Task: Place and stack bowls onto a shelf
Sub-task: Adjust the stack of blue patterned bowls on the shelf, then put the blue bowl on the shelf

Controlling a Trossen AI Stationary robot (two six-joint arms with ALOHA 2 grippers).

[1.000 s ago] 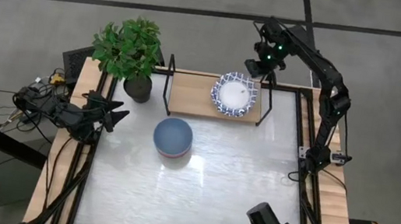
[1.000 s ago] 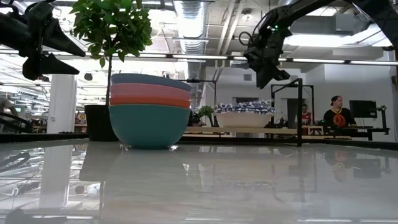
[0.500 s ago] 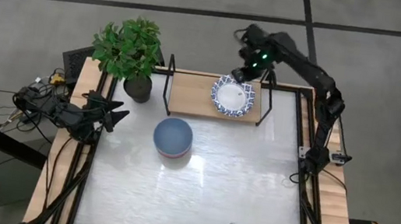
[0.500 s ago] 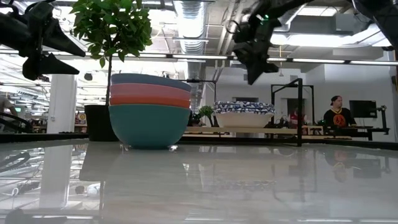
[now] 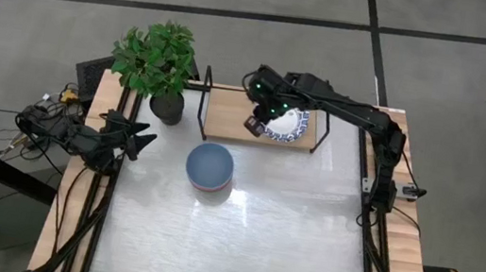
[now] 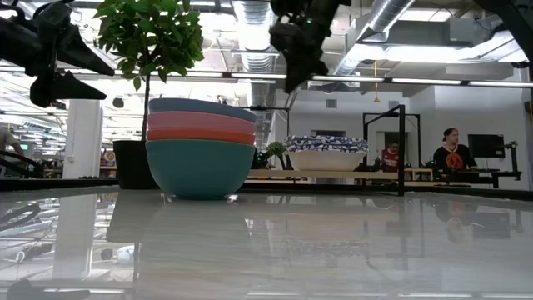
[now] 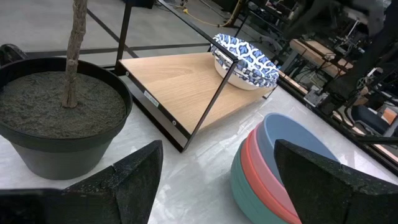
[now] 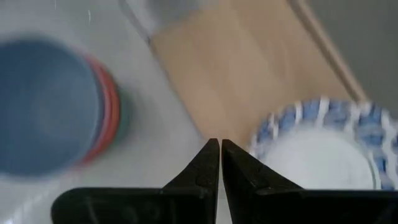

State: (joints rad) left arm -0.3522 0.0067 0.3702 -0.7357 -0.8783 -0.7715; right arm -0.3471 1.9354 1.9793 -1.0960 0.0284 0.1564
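Note:
A stack of four plain bowls (image 5: 210,167), blue on pink on red on teal, stands on the tabletop by its teal base (image 6: 200,171). A white bowl with a blue patterned rim (image 5: 288,123) sits on the right part of the shelf (image 5: 227,115), a wooden plank with black wire end frames. My right gripper (image 5: 255,121) is shut and empty, high above the shelf's middle, just left of the patterned bowl (image 8: 323,149). The low view shows it well above the bowls (image 6: 291,79). My left gripper (image 5: 136,136) is open and empty at the table's left edge, left of the stack (image 7: 280,162).
A dark pot with a leafy plant (image 5: 165,96) stands at the shelf's left end. The left half of the shelf plank (image 7: 180,81) is bare. People show in the room beyond the table (image 6: 450,150).
My right gripper has swung from beyond the shelf's far right corner toward the table's left, passing over the patterned bowl, and now hangs over the shelf's middle. The bowls and my left arm have kept still.

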